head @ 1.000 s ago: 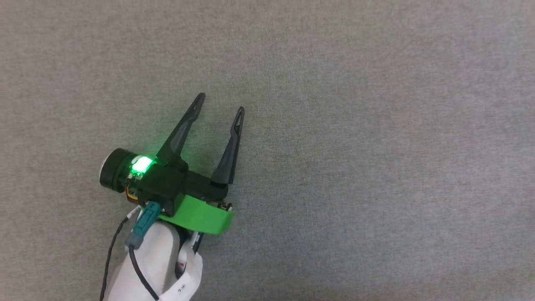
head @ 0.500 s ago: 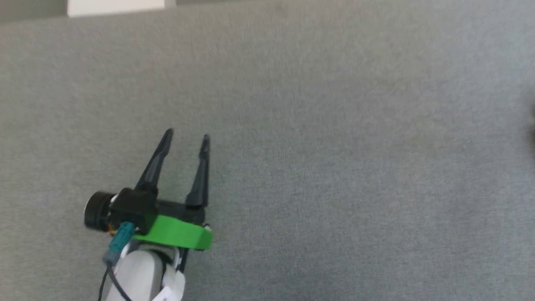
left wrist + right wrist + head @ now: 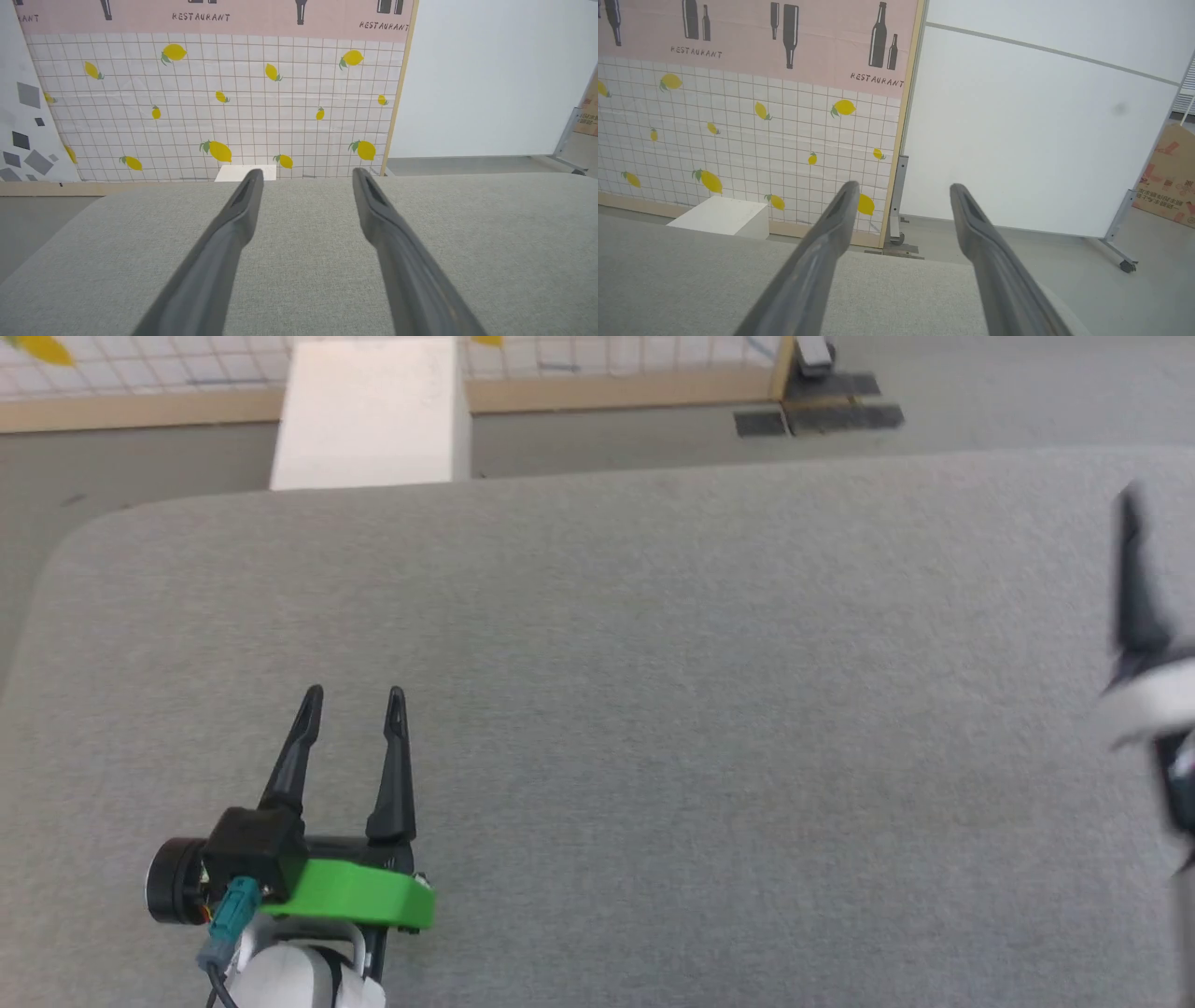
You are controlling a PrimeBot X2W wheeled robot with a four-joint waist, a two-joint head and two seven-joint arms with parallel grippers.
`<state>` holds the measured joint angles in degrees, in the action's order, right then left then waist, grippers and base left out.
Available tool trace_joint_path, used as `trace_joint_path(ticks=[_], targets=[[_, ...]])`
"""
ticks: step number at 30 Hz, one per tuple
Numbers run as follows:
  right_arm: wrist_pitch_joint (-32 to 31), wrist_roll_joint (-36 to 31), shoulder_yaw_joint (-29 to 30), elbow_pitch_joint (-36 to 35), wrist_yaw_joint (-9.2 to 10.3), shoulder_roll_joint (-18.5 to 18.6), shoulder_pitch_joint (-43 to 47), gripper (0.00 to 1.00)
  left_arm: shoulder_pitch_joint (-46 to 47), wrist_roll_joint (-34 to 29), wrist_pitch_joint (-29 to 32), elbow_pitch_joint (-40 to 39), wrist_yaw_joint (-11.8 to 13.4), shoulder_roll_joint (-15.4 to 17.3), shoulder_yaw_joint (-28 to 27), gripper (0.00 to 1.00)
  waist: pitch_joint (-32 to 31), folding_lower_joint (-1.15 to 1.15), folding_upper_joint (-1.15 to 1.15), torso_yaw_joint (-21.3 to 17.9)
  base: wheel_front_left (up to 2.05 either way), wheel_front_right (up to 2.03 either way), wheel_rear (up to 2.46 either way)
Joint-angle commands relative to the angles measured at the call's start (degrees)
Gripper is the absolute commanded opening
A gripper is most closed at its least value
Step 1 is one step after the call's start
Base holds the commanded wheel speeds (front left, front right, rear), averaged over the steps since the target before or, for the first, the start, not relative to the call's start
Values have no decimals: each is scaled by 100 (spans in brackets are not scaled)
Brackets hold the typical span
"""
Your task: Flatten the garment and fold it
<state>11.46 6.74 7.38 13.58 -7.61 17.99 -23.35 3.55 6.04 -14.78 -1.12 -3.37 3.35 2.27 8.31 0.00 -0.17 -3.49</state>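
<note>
The garment is out of view. My left gripper (image 3: 355, 695) hovers over the lower left of the grey fabric-covered table (image 3: 653, 663), open, with nothing between its two dark fingers. In the left wrist view the left gripper (image 3: 306, 172) points along the bare table toward its far edge. One blurred dark finger (image 3: 1132, 579) of my right gripper shows at the right edge of the head view. In the right wrist view the right gripper (image 3: 902, 185) is open and empty, above the table's far right corner (image 3: 924, 289).
A white box (image 3: 373, 415) stands on the floor just past the table's far edge. Behind it is a lemon-patterned wall panel (image 3: 210, 102). To the right stand a white partition on wheels (image 3: 1031, 130) and a cardboard box (image 3: 1169, 182).
The head camera has tilted up, so the table's far edge, the floor and the white box now show. A finger of the right gripper has come in at the right edge. Both grippers stay open.
</note>
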Motion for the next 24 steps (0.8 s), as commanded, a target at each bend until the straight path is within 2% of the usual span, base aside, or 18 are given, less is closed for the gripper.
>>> trace_joint_path(ticks=[1, 5, 10, 17, 24], targets=[[67, -36, 27, -208, 12, -231, 310, 100, -85, -37, -22, -19, 48, -22, -18, 100, -199, 0, 17, 216, 0, 0, 0], [162, -90, -18, -713, 12, -770, 1060, 100, -175, -92, -22, 33, 47, -28, 0, 100, -253, 0, 17, 295, 0, 0, 0], [267, -61, -87, -1004, 12, -1200, 1764, 100, -251, -131, -22, 187, -2, -32, 43, 100, -306, 0, 17, 363, 0, 0, 0], [323, -164, -225, -975, 12, -1434, 2448, 100, -316, -181, -22, 429, -47, -22, 91, 100, -376, 0, 17, 420, 0, 0, 0], [342, -302, -256, -869, 12, -1491, 2584, 100, -349, -174, -22, 587, -34, -30, 63, 100, -398, 0, 17, 410, 0, 0, 0]])
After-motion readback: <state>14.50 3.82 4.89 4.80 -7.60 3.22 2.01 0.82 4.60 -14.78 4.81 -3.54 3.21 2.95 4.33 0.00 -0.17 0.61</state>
